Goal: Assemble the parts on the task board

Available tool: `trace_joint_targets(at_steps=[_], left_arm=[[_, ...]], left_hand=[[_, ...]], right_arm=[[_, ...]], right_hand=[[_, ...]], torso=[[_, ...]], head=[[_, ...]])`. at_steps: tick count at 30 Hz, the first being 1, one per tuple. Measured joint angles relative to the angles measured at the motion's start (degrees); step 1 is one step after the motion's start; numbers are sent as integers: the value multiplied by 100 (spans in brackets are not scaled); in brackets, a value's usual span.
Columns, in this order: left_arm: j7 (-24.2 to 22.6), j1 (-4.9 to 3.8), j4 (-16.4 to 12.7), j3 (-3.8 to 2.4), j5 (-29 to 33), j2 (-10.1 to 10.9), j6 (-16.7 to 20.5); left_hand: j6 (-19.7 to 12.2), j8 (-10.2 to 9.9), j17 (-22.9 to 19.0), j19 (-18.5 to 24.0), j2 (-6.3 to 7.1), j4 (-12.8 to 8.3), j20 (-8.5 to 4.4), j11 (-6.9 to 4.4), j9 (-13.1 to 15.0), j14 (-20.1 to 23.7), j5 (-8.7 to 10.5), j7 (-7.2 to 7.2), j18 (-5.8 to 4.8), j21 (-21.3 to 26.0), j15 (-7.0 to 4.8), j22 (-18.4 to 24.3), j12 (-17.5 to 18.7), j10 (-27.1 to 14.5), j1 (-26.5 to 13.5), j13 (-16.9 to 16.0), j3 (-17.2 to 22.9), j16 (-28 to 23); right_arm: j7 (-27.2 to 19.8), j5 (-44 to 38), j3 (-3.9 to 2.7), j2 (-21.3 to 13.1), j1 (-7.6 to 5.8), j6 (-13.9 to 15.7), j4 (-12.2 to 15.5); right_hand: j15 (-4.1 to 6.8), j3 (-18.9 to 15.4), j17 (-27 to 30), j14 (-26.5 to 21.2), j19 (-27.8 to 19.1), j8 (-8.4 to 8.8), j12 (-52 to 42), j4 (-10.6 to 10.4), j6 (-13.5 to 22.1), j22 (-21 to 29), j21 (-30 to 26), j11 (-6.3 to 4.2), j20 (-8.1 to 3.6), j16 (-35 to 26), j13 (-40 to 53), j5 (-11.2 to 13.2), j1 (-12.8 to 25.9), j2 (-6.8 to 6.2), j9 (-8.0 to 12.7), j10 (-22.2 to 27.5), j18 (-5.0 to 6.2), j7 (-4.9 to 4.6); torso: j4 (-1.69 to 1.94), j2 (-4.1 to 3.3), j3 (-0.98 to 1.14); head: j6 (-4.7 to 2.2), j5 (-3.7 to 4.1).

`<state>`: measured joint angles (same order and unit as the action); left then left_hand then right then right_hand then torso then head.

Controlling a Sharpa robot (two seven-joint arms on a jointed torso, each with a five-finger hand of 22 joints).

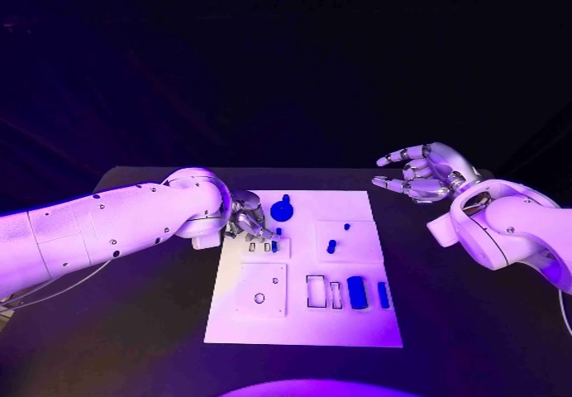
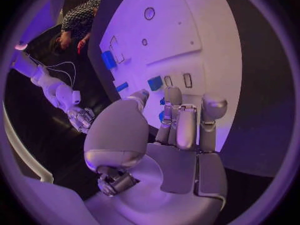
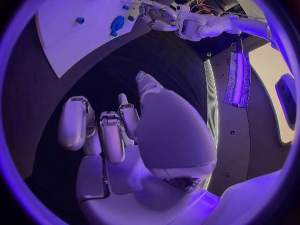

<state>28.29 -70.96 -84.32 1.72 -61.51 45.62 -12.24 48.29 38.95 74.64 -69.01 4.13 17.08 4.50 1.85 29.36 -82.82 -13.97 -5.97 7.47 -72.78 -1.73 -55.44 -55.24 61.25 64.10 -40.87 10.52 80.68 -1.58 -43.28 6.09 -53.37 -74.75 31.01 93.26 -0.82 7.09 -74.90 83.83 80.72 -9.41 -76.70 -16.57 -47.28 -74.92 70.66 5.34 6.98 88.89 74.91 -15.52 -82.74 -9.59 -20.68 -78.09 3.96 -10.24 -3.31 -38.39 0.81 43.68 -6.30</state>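
Black tabletop [image 1: 143,331] runs under everything, with the white task board [image 1: 304,327] lying at its middle. On that board's far left edge the left hand [image 1: 248,217] reaches down, its fingers [image 2: 176,122] pointing onto the plate next to a row of small slots; a small blue piece [image 1: 274,245] sits right at the fingertips, but I cannot tell whether the hand pinches it or only touches the board beside it. Just beyond the hand, toward the far edge of the board, lies a larger blue part with a round head [image 1: 283,208]. Moving outward across the plate, two small blue pegs [image 1: 331,246] stand in the raised square to the right of the hand, and nearer the robot a thick blue block [image 1: 356,292] and a slimmer blue bar [image 1: 383,294] lie beside two empty rectangular frames. A raised square with round holes [image 1: 261,289] occupies the near left part of the board. Well apart from all of this, off the board's far right corner and above the dark table, the right hand [image 1: 420,172] hangs with its fingers loosely curled and spread, holding nothing.
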Motion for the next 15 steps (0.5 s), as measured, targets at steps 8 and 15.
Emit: trace_joint_targets(at_steps=[8, 15], left_arm=[[25, -1, -9, 5, 3, -31, -110], [36, -3, 14, 51, 11, -104, -165]], left_hand=[[-5, 0, -1, 0, -29, -17, 0, 0, 33, 0, 0, 5, 0, -21, 0, -14, -31, 0, -29, -14, -16, 0], [-5, 27, -1, 0, -29, -17, 0, 1, 46, 0, 0, 5, 1, -21, 0, -21, -31, -1, -29, -19, -16, 0]], right_arm=[[7, 13, 0, 30, -1, -11, -48], [13, -60, 0, 72, -1, -17, -62]], right_hand=[[0, 6, 0, 0, 0, 0, 0, 6, 0, 0, 0, 0, 0, 0, 0, 0, 0, 0, 0, 0, 0, 0], [0, 6, -5, 0, 0, 0, 0, 6, 0, 1, 0, 0, 0, 0, 0, 0, 0, 0, 0, 0, 0, 0]], torso=[[5, -1, -1], [8, -3, 2]], head=[[16, 14], [16, 26]])
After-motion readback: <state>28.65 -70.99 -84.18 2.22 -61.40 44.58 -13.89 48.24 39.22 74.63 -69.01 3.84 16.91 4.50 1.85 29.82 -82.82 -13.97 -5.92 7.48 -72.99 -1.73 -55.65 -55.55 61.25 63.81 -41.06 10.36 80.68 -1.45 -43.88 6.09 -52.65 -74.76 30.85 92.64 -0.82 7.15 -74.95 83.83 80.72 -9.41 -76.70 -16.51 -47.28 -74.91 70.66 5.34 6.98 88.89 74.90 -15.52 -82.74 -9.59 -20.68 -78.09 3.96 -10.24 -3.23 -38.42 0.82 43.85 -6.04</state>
